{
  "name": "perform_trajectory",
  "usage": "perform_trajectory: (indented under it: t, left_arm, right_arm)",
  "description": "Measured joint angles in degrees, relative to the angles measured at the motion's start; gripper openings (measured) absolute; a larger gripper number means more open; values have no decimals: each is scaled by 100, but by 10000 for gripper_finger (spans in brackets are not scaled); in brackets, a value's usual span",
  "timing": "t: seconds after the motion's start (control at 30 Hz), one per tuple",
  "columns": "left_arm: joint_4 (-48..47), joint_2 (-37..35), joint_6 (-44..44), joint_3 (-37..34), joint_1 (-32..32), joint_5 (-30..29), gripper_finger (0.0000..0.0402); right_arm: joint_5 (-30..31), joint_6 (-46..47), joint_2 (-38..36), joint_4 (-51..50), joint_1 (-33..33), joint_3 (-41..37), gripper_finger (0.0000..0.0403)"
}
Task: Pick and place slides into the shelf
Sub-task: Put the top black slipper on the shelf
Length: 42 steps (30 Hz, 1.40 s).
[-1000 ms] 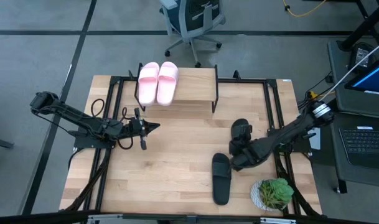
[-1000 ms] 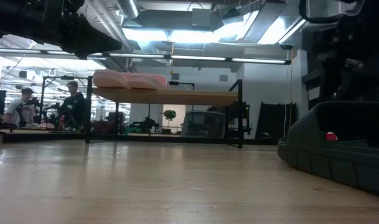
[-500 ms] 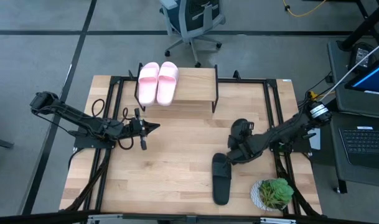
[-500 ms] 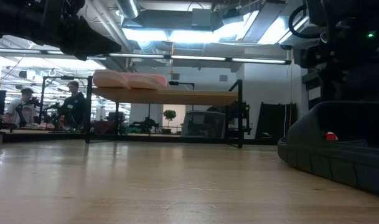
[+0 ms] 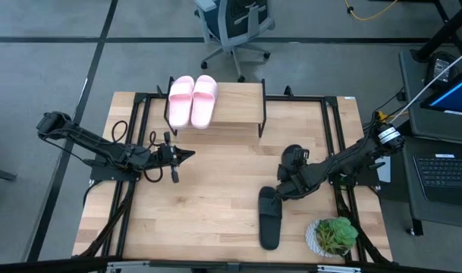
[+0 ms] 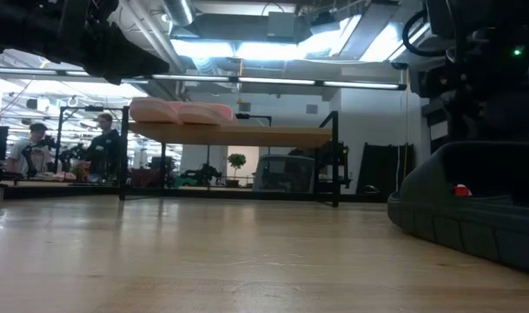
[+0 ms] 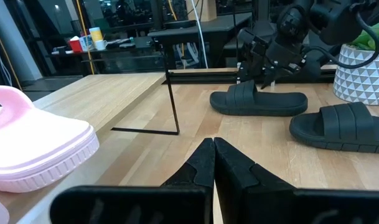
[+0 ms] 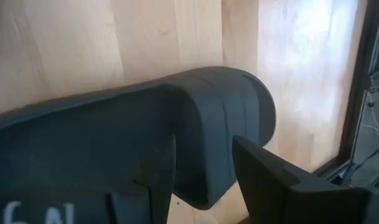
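Two pale pink slides [image 5: 191, 100] lie side by side on the left end of the shelf [image 5: 234, 106] at the table's far edge. Two black slides lie flat on the table's right half, one toward the near edge [image 5: 269, 218] and one farther back [image 5: 293, 159]. My right gripper [image 5: 285, 188] is open, slanting down over the farther black slide [image 7: 257, 102], whose strap sits between the fingers. My left gripper [image 5: 187, 154] is shut, holds nothing, and hovers level over the table's left half. My right gripper comes from above and the table's right, slanting down, with its open fingers [image 8: 264, 180] astride the black slide's strap. I cannot tell whether either finger touches it. The slide lies flat on the table.
A potted plant [image 5: 333, 235] in a white pot stands at the near right corner, close to the nearer black slide. Black frame rails run along both table sides. An office chair [image 5: 234, 23] stands beyond the far edge. People sit far off in the room [image 6: 99, 143].
My right gripper has rolled a little over the farther black slide and is still moving slowly, its fingers as wide as before. Both black slides and the pink pair lie where they were.
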Motion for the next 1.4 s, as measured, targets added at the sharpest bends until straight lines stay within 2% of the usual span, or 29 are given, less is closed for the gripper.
perform_trajectory:
  t: [0.27, 0.7, 0.93, 1.2, 1.4]
  left_arm:
    - [0, 0, 0, 0, 0, 0, 2]
    - [-1, 0, 17, 0, 2, 0, 2]
    - [-2, 0, 22, 0, 2, 0, 2]
    - [-2, 0, 24, 0, 2, -1, 2]
    - [-2, -1, 24, 0, 2, -1, 2]
  right_arm:
    - [45, 150, 0, 119, -22, -356, 160]
    - [345, 280, 0, 104, -289, -378, 155]
    - [344, 266, 0, 106, -477, -378, 110]
    - [211, 133, 0, 178, -492, -378, 14]
    - [239, 111, 0, 229, -492, -378, 6]
